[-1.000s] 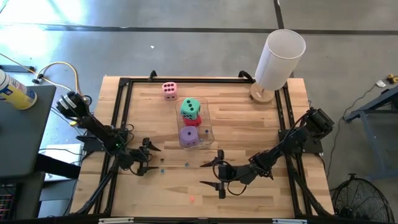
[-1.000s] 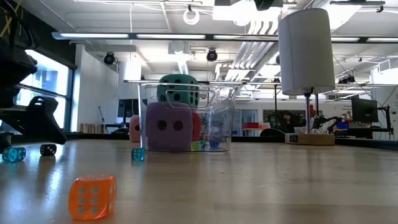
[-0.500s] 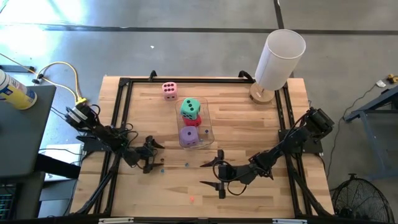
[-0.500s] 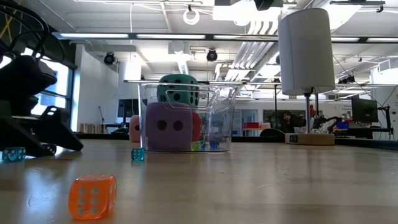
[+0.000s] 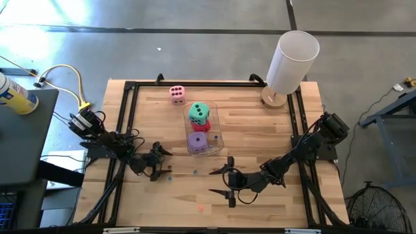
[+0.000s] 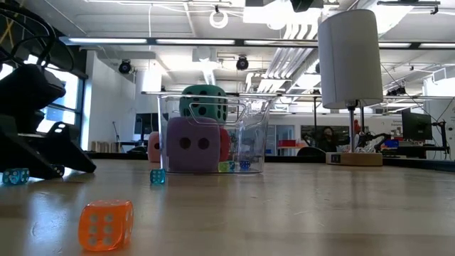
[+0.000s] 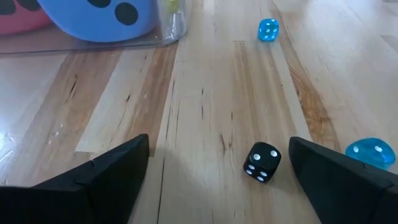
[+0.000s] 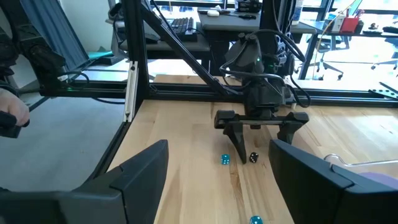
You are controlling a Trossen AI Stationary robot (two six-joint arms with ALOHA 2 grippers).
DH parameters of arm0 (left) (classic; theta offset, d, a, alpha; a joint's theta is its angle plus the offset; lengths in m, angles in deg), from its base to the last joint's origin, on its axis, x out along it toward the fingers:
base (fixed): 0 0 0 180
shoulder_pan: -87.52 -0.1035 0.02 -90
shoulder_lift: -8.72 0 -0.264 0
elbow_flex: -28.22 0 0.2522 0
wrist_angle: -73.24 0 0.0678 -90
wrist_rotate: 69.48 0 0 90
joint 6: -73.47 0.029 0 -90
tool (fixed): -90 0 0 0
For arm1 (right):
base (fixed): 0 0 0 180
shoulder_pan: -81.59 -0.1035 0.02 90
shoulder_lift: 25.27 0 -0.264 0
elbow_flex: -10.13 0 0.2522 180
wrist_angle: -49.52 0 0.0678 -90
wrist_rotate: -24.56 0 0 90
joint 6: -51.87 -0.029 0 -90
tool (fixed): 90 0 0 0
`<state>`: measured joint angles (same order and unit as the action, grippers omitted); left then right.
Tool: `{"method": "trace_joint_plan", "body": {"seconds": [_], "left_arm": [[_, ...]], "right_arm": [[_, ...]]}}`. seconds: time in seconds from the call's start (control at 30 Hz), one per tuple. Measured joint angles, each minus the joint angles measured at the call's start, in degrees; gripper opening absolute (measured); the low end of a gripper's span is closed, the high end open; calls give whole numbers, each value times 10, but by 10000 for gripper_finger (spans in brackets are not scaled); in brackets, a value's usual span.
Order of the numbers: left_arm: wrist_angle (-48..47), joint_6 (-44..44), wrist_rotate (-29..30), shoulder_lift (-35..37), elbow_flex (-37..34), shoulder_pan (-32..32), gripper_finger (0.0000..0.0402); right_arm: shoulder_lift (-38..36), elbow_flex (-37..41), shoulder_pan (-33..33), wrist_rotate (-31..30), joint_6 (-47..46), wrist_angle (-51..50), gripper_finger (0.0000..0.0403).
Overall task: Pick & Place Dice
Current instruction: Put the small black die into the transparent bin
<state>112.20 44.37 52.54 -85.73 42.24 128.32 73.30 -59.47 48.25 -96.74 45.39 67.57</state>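
Note:
A clear container (image 5: 215,125) in the middle of the table holds the purple die (image 5: 197,142), the red die (image 5: 204,124) and the teal-green die (image 5: 199,112) on top of the red one. The pink die (image 5: 177,95) sits on the table beyond it. My left gripper (image 5: 165,162) is low over the table, left of the container and open. A small black die (image 7: 261,162) lies on the wood between its fingers, apart from both. My right gripper (image 5: 212,182) hangs open nearer the front edge, holding nothing.
Small dice lie loose on the table: blue ones (image 7: 268,29) (image 7: 372,152) beside the black one, and an orange one (image 6: 106,224) near the front edge. A white cylinder on a wooden base (image 5: 291,62) stands at the far right. A black frame (image 5: 127,123) edges the table.
My left gripper has sunk toward the table and slid a little toward the container, tipping further downward; for the last half second it has kept still. The dice have not moved.

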Motion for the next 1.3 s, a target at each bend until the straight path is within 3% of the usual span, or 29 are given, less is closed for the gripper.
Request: {"method": "trace_joint_plan", "body": {"seconds": [0.2,0.83,1.3], "left_arm": [[-37,-61,19,1,2,6,370],[-60,-42,22,0,1,21,366],[-61,-35,24,0,1,24,285]], "right_arm": [[0,0,0,0,0,-4,270],[0,0,0,0,0,-4,270],[0,0,0,0,0,-4,270]]}}
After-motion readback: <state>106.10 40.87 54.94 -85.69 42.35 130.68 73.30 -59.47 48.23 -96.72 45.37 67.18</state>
